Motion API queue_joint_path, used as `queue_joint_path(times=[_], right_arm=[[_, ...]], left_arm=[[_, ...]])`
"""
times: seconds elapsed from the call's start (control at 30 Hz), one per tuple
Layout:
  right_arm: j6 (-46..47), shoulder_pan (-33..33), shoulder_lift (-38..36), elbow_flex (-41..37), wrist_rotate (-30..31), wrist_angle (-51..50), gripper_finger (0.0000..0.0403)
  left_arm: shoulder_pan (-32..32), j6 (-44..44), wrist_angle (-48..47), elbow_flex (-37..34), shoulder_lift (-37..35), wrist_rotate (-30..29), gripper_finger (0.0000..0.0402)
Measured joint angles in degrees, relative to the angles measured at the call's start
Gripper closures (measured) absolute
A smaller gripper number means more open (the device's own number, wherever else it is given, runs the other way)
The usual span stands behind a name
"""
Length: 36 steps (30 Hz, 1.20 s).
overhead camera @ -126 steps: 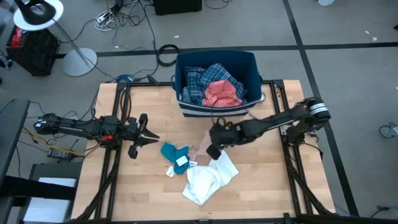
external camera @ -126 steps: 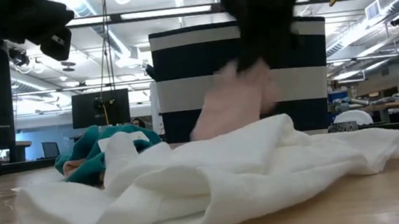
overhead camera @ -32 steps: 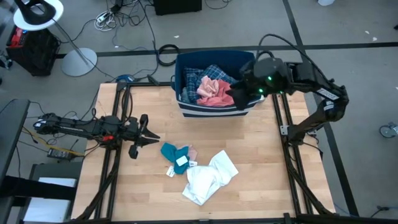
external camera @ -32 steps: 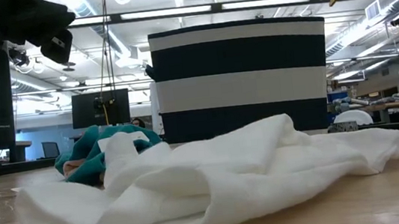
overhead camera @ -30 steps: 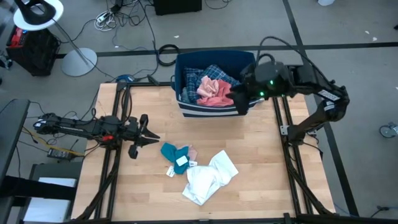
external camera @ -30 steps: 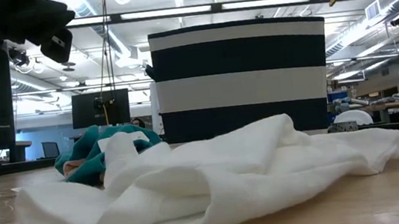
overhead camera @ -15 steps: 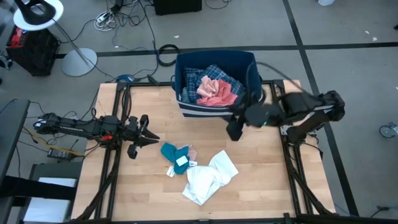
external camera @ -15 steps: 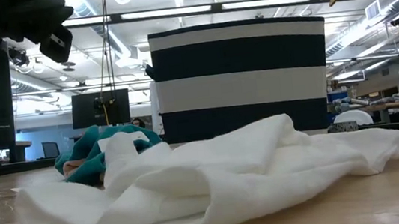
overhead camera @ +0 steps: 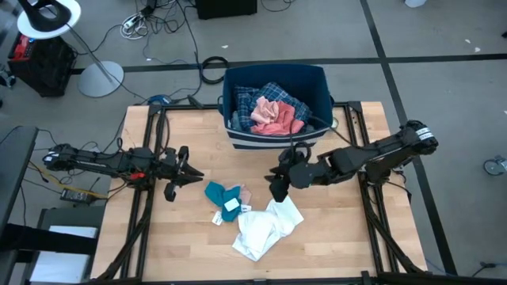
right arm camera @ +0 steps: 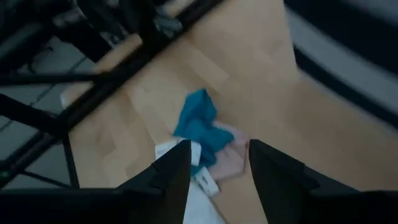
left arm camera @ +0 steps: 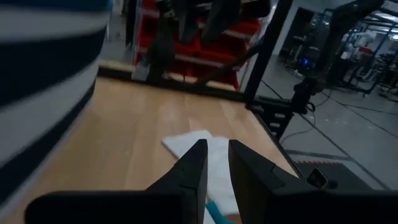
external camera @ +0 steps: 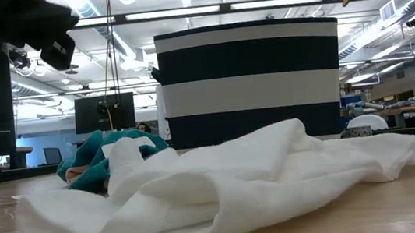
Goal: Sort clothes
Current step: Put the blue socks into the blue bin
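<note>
Three soft garments lie crumpled mid-counter (overhead camera: 333, 237): a rumpled white cloth (overhead camera: 265, 226) stretched diagonally, with a small teal piece (overhead camera: 220, 195) and a pale pink scrap (overhead camera: 242, 193) bunched just beside it. Bare wood lies open around them toward each counter edge. A plaid shirt (overhead camera: 257, 103) and salmon pink garment (overhead camera: 273, 117) fill the striped dark blue bin (overhead camera: 317, 79). Right pincer (overhead camera: 277, 188) hovers near the white cloth, fingers parted, empty. Left pincer (overhead camera: 186, 168) waits at the left, fingers slightly apart, empty.

bin (overhead camera: 276, 135): table's far edge, clothes inside | shirt (overhead camera: 265, 228): mid-table | small garment (overhead camera: 223, 197): touching its left
</note>
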Motion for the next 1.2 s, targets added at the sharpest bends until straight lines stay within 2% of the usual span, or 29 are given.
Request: queue_joint_path(times=[0.17, 0.47, 0.6, 0.77, 0.93, 1.07, 1.2], right_arm=[[3.8, 0.3, 0.0, -1.1, -0.8, -5.8, 0.0238], [3.9, 3.1, 0.0, -1.2, -0.9, -16.4, 0.0238], [4.1, 4.8, 0.0, -1.2, -0.9, -18.2, 0.0238], [6.6, 6.1, 0.0, -1.2, -0.9, -19.3, 0.0238], [9.3, 7.0, 0.0, -1.2, -0.9, -20.6, 0.0238], [11.3, 7.2, 0.0, -1.2, -0.9, -20.9, 0.0238], [12.0, 7.1, 0.0, -1.2, 0.1, -20.9, 0.0238]], left_arm=[[0.0, -6.8, -4.1, 2.4, 0.4, -0.9, 0.0332], [0.0, -8.6, -17.1, 10.7, 5.4, -3.1, 0.0345], [0.0, -12.4, -11.2, 11.3, 7.6, -1.6, 0.0348], [0.4, -11.0, -7.2, 11.3, 9.5, -2.6, 0.0346], [0.5, -12.9, -8.3, 11.3, 12.3, -1.1, 0.0318], [0.5, -14.7, -10.5, 11.2, 16.1, 3.2, 0.0273], [0.4, -16.1, -10.8, 11.2, 19.8, 5.1, 0.0229]])
